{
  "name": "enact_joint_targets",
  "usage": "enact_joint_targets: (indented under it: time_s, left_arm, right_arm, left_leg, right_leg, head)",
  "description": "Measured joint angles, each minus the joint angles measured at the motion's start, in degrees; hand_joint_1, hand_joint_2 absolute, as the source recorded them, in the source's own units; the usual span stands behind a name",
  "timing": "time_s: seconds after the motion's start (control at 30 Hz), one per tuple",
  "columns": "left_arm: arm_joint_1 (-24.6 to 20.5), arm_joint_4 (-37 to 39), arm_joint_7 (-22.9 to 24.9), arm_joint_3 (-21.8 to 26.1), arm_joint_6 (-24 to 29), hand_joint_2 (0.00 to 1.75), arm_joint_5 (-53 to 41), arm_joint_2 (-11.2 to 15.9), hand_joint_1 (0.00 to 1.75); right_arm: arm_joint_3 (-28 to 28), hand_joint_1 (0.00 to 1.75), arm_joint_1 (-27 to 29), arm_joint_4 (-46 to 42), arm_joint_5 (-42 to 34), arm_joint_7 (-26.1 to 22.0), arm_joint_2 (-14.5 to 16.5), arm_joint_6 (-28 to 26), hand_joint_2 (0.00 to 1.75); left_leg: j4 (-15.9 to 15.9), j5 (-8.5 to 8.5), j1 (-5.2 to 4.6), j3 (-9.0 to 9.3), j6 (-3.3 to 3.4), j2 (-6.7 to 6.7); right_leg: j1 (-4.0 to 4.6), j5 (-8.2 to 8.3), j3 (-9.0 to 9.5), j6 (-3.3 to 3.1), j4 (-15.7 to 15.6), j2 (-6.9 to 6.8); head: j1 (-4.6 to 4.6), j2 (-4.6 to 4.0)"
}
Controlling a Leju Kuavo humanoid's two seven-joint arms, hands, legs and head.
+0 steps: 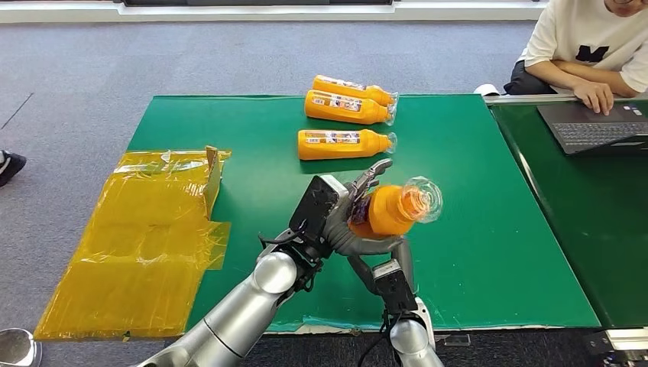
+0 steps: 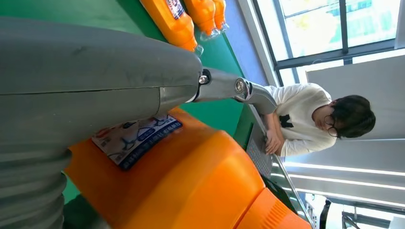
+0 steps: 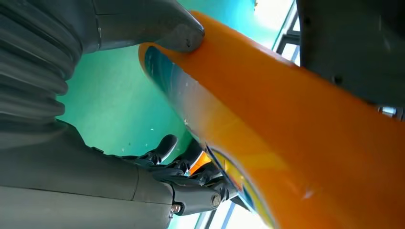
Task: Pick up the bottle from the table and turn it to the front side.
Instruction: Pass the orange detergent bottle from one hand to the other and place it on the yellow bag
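We grip the bottle above the table with both our left hand and right hand clamped on it.

Office or lab-type test space, looking like a robot data-collection setup. Grey carpet floor is running all around the green table. A second green-topped desk is butting against the table's right edge, with a metal strip between them. On that desk a laptop is sitting open, and a person in a white T-shirt is sitting behind it, hand resting on the keyboard. Flattened yellow plastic-wrapped packaging is lying on the table's left side. Large windows with dark frames are showing beyond the table's far side. Three identical orange bottles are lying in a row near the table's far edge, staged like props.
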Motion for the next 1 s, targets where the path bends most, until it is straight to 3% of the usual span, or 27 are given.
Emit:
enact_joint_targets:
  time_s: [0.63,0.67,0.77,0.8,1.0]
  left_arm:
    - [-3.57,7.06,0.17,-2.04,-0.95,1.75,1.11,-1.24,0.01]
    - [-3.66,7.35,0.13,-2.18,-0.79,1.75,1.11,-1.27,0.10]
    - [-3.98,8.21,-0.23,-2.76,-0.01,1.75,0.98,-1.30,1.24]
    - [-4.06,8.44,-0.49,-2.89,0.18,1.75,0.91,-1.30,1.54]
    - [-4.57,9.02,-1.52,-3.42,0.51,1.75,0.56,-1.30,1.54]
  right_arm:
    - [2.99,1.75,-1.05,4.86,1.89,1.18,1.13,-2.73,1.75]
    - [3.07,1.75,-1.14,5.09,1.73,1.19,1.13,-2.74,1.75]
    - [3.32,1.75,-1.57,5.90,0.95,1.17,1.13,-2.75,1.75]
    - [3.41,1.75,-1.73,6.17,0.67,1.16,1.13,-2.77,1.75]
    - [3.78,1.75,-2.34,7.43,-0.22,1.10,1.13,-2.86,1.75]
  left_leg:
    - [0.00,0.03,-0.01,-0.05,0.01,-0.08]
    - [0.00,0.03,-0.01,-0.06,0.01,-0.08]
    - [0.00,0.03,-0.01,-0.06,0.01,-0.09]
    - [0.00,0.04,-0.01,-0.07,0.00,-0.09]
    - [0.00,0.06,-0.01,-0.09,-0.02,-0.15]
  right_leg:
    - [-0.01,0.00,-0.01,0.00,0.04,-0.06]
    - [-0.01,0.00,-0.01,0.00,0.04,-0.06]
    - [-0.01,0.00,-0.01,0.00,0.05,-0.07]
    - [-0.01,0.00,-0.01,0.00,0.05,-0.07]
    - [-0.01,0.00,-0.01,0.00,0.05,-0.11]
  head:
    - [0.02,0.00]
    - [0.02,0.00]
    - [0.02,0.00]
    - [0.02,0.00]
    - [0.02,-0.01]
